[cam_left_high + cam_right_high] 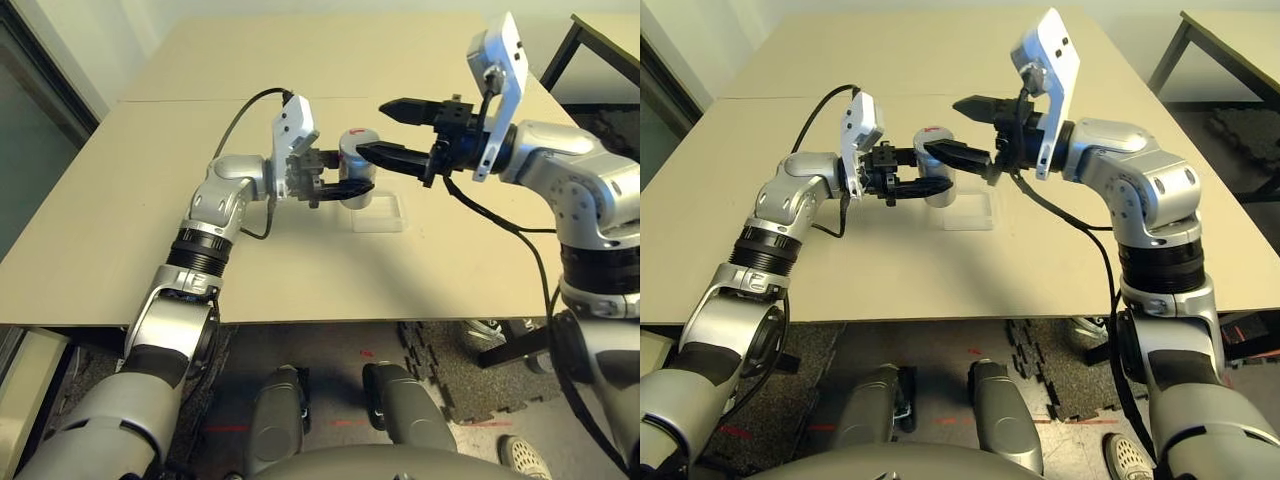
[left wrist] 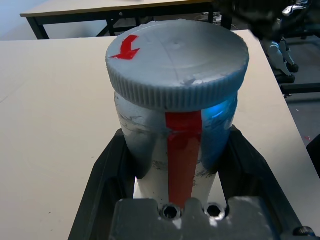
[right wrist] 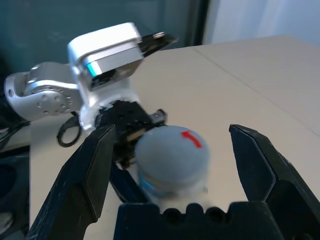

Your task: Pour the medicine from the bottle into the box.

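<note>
The left gripper (image 1: 345, 185) is clamped around the body of the bottle (image 1: 356, 166), holding it upright well above the table (image 1: 120, 230) and the clear box (image 1: 380, 213). The right gripper (image 1: 400, 130) has its fingers spread wide, one on each side of the grey cap (image 2: 177, 60) — it grasps nothing yet. To do this step well, I think the right fingers should center on the ribbed rim and close firmly before twisting, while the left grip does not loosen — otherwise the bottle may turn together with the cap.
</note>
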